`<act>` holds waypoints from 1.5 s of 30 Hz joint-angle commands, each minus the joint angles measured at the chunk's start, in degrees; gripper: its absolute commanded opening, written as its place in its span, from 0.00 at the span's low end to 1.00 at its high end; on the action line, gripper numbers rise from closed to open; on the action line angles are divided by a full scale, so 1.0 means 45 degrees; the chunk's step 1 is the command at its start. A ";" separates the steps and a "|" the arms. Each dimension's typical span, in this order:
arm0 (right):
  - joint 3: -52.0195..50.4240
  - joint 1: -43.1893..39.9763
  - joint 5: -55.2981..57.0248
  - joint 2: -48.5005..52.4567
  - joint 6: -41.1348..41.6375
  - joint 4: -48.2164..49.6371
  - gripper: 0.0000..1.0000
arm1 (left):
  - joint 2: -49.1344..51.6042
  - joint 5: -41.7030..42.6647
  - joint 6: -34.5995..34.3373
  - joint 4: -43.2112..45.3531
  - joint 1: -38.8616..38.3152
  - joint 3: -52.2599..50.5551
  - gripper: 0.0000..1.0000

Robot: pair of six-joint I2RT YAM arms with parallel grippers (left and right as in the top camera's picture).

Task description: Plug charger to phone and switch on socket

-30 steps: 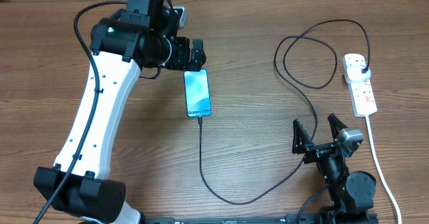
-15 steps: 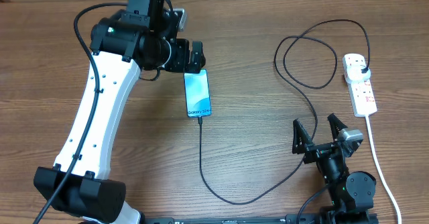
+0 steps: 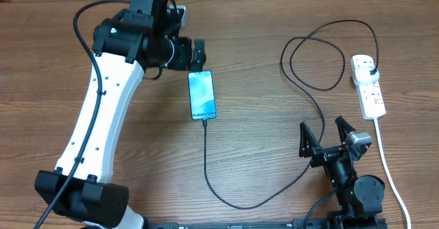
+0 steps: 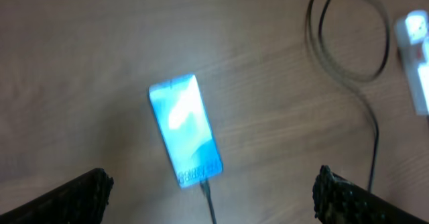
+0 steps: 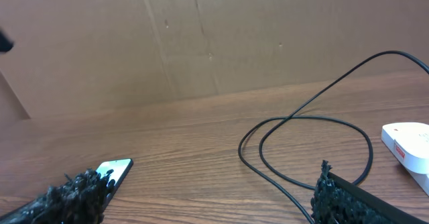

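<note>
Left gripper [image 3: 197, 53] gaped empty just beyond the phone [image 3: 202, 95]; right gripper [image 3: 321, 125], likewise wide and empty, sat beside the charger [image 3: 206, 160]

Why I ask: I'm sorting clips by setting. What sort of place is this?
Likely a robot test bench in a lab: a wooden table, a brown board wall behind it, a white robot arm beside a phone.

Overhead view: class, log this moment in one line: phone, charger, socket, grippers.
phone: lit, flat | charger: tip at phone, plug in socket | left gripper: open near phone | right gripper: open, empty
</note>
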 commanded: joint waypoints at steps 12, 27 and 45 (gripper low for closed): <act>-0.0136 0.0068 0.0117 -0.0126 -0.0063 0.0063 1.00 | -0.4362 -0.0214 0.0981 0.4187 -0.0471 -0.2526 1.00; -0.0136 0.0068 0.0117 -0.0126 -0.0063 0.0063 1.00 | -1.3187 0.0665 0.1054 1.2667 0.1515 -1.5659 1.00; -0.0136 0.0068 0.0117 -0.0126 -0.0063 0.0063 1.00 | -2.0249 0.0559 0.3308 1.3590 0.2516 -2.1357 1.00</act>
